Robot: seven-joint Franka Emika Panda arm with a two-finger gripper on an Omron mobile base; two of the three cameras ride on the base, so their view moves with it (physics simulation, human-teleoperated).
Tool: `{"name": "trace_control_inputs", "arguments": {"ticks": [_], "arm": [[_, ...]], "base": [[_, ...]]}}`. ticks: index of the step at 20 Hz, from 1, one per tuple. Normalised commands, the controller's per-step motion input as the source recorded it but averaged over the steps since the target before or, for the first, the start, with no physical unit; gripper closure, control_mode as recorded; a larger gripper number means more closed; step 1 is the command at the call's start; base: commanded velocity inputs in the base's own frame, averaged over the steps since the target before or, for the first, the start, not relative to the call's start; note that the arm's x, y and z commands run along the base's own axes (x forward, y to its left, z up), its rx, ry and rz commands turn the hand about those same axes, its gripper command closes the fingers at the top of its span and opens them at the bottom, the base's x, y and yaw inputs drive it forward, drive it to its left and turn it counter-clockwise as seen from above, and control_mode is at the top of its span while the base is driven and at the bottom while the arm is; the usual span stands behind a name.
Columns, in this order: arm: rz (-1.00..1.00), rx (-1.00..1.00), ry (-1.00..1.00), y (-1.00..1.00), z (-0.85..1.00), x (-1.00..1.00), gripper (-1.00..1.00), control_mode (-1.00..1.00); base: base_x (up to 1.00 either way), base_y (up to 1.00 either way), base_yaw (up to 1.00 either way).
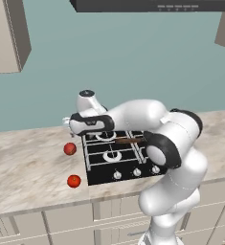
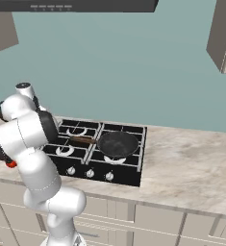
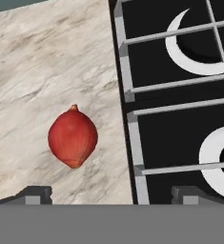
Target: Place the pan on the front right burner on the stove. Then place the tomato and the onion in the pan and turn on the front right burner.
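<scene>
Gripper (image 3: 108, 195) open, jaws spread wide, nothing between them. Only the two dark fingertips (image 3: 35, 194) show at the bottom of the hand view, one low left, one low right.

Onion (image 3: 73, 138): red-brown, pointed at both ends, lying on the marble counter (image 3: 46, 62). It sits ahead of the hand, nearer the left fingertip than the right, clear of both. Just beside the stove edge, not touching it.

Stove (image 3: 180, 119) takes the right side of the hand view; the right fingertip is over its black surface, left fingertip over the counter. Two silver burner rings visible past the right fingertip, both uncovered.

From the left base view, the hand (image 1: 68, 125) hangs above the stove's (image 1: 102, 173) left edge, pointing down. Onion (image 1: 70, 149) is below it on the counter (image 1: 28, 167). Tomato (image 1: 73, 181) lies further toward the counter's front edge, well apart from the hand, near the stove's front left corner.

Pan (image 2: 118, 143) sits on the front right burner (image 2: 115, 160), on the far side of the stove (image 2: 129, 177) from the hand. Brown handle points toward the hand's side. Pan looks empty in the right base view. Knobs (image 2: 89, 173) run along the stove's front edge.
</scene>
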Motion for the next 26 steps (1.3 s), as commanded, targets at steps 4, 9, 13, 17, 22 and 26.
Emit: {"name": "trace_control_inputs", "arguments": {"ticks": [4, 9, 13, 17, 22, 26], "arm": [[0.11, -0.03, 0.00, 0.34, -0.09, 0.00, -1.00, -1.00], [0.09, -0.03, 0.00, 0.17, -0.13, 0.00, -1.00, -1.00], [0.07, -0.03, 0.00, 0.10, -0.22, 0.00, -1.00, -1.00], [0.08, -0.01, 0.00, 0.02, -0.22, 0.02, -1.00, -1.00], [0.09, 0.00, 0.00, 0.00, -0.18, 0.13, -1.00, -1.00], [0.09, 0.00, 0.00, 0.13, -0.26, 0.21, -1.00, -1.00]], "base": [[0.00, 0.00, 0.00], [0.00, 0.00, 0.00], [0.00, 0.00, 0.00], [0.00, 0.00, 0.00], [0.00, 0.00, 0.00], [0.00, 0.00, 0.00]]}}
